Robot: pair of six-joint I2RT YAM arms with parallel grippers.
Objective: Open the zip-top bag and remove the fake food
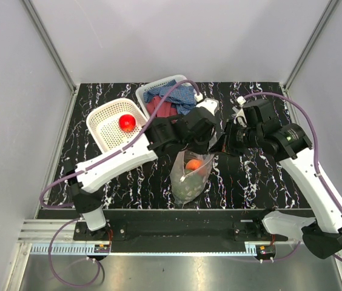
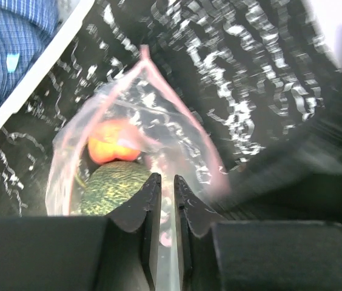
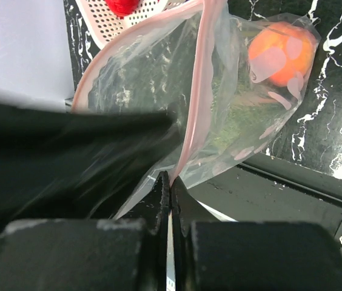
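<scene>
The zip-top bag [image 1: 186, 185] hangs from my right gripper with its pink-rimmed mouth pulled open [image 2: 159, 103] [image 3: 159, 66]. Inside it are an orange-peach round fruit [image 1: 193, 164] [image 2: 110, 145] [image 3: 283, 51] and a green speckled piece [image 2: 113, 188]. My right gripper [image 1: 222, 145] [image 3: 170, 177] is shut on the pink zip rim. Beside it at the bag's mouth is my left gripper [image 1: 209, 144] [image 2: 167, 180], its jaws nearly together with nothing between them. The left arm shows as a dark blur in the right wrist view.
A white perforated basket [image 1: 98, 115] at the back left holds a red round fruit [image 1: 127, 122]. A second basket [image 1: 159, 85] behind the grippers holds red and blue cloths [image 1: 174, 100] [image 2: 13, 36]. Grey walls enclose the table on three sides.
</scene>
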